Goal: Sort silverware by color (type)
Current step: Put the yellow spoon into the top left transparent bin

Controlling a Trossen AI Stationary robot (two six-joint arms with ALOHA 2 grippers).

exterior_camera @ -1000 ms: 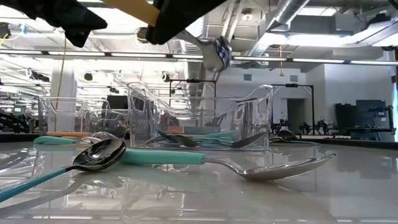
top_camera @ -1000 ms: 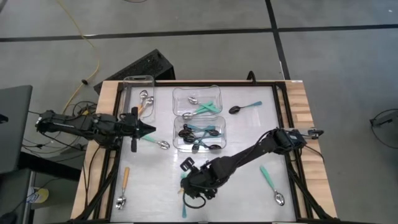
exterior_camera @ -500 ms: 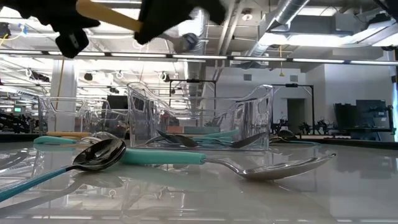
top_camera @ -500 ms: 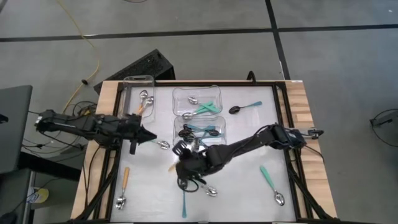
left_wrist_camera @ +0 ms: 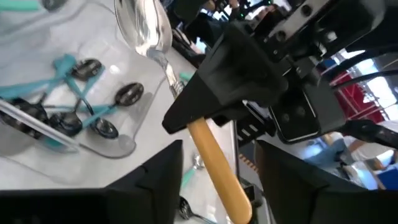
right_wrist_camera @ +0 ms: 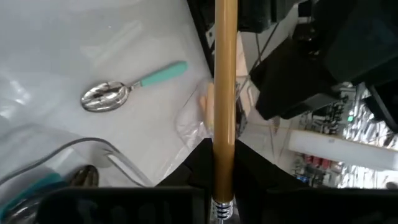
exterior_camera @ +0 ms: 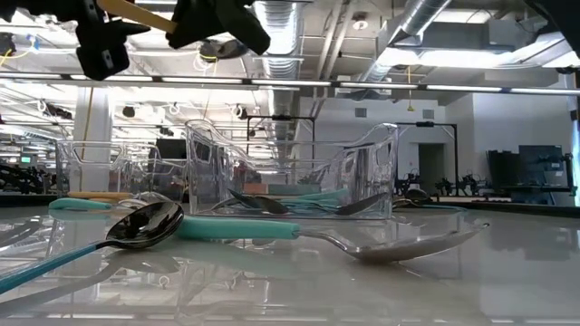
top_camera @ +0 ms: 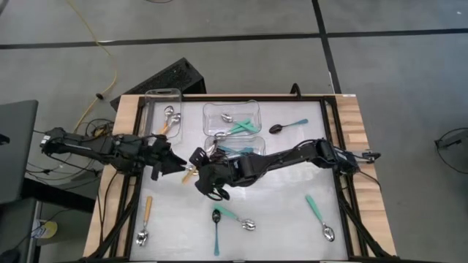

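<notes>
Two dark arms are meeting over the left middle of the table, and this looks like a handover. The right gripper (top_camera: 196, 162) is reaching across from the right and pinching an orange-handled spoon (left_wrist_camera: 214, 162) at its neck, the silver bowl pointing back towards its own wrist. It is offering the long handle outwards, probably so that the other arm can take it. The left gripper (top_camera: 179, 164) is standing spread, one finger on each side of that handle and not yet pressing it.

Beyond, a grey floor is showing, with a yellow cable (top_camera: 102, 51) trailing across it and pipes running under the ceiling. The white table (top_camera: 292, 219) is carrying three clear tubs: the far-left tub (top_camera: 162, 102), probably this spoon's destination, is holding orange-handled pieces, while the two middle tubs (top_camera: 231, 117) are holding teal ones. Loose spoons are waiting unsorted: a teal pair (top_camera: 227, 219) near the front edge, another teal spoon (top_camera: 318, 215) to the right, and one orange spoon (top_camera: 146, 212) at the near left.
</notes>
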